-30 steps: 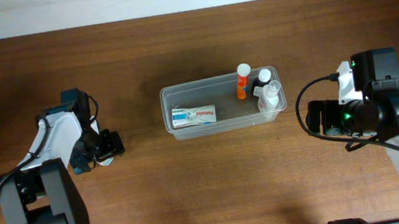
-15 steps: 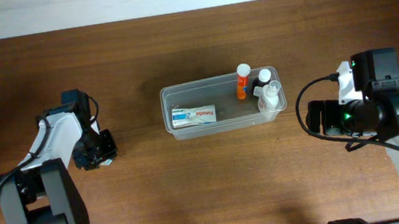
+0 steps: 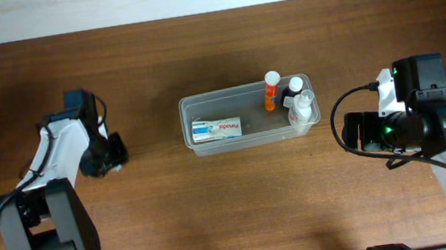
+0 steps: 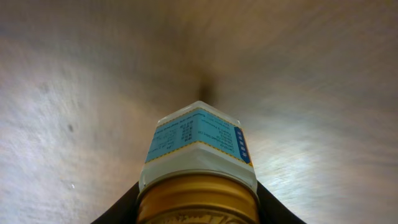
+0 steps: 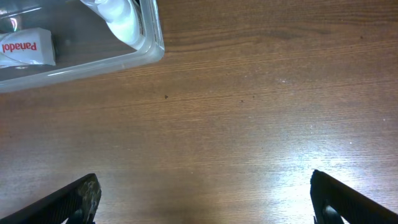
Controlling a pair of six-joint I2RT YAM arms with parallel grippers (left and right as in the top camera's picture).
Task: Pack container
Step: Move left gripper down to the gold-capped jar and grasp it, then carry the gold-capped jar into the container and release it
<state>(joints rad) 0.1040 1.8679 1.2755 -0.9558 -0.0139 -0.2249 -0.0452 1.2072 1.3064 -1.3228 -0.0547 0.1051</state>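
Container (image 3: 221,107) at mid-table (image 3: 217,218) held a box (image 3: 216,128) and three bottles (image 3: 270,91), so I judged only the gold-capped bottle (image 4: 198,146) remained, clenched in my left gripper (image 3: 110,153) well apart from it, while my right gripper (image 5: 204,186) stood open and empty.

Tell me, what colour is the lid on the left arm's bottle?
Gold. The bottle lid shows clearest in the left wrist view.
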